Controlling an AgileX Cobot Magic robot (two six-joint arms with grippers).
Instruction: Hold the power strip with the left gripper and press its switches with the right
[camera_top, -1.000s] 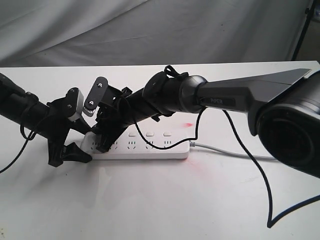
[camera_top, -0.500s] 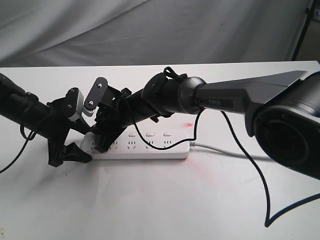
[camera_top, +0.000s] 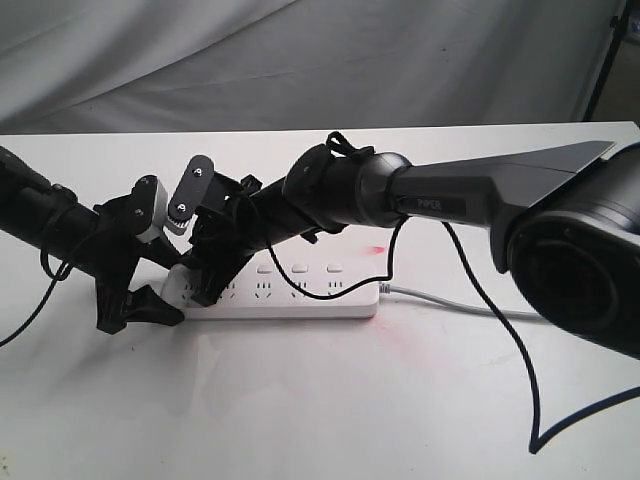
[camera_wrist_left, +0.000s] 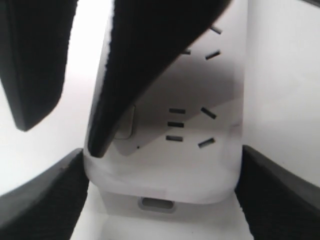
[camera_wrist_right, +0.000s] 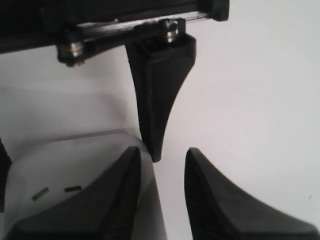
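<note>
The white power strip (camera_top: 320, 296) lies flat on the table, its grey cable (camera_top: 450, 303) leaving to the right. My left gripper (camera_top: 165, 290) is shut on its left end; in the left wrist view the fingers (camera_wrist_left: 47, 195) press both sides of the strip (camera_wrist_left: 200, 165). My right gripper (camera_top: 205, 288) reaches across to that same end, open. One of its fingers (camera_wrist_left: 145, 65) has its tip at the strip's edge beside the end switch (camera_wrist_left: 126, 122). The other hangs beyond the strip's edge. Three switches (camera_top: 299, 269) show to the right. In the right wrist view my right gripper (camera_wrist_right: 162, 152) straddles the strip's edge (camera_wrist_right: 75, 165).
The white table (camera_top: 300, 400) reaches to a grey cloth backdrop (camera_top: 300, 60). A black cable (camera_top: 520, 360) loops from the right arm over the table's right side. A faint red light spot (camera_top: 377, 248) sits just behind the strip.
The right arm has edged very slightly to the left. The left gripper and the strip have not moved.
</note>
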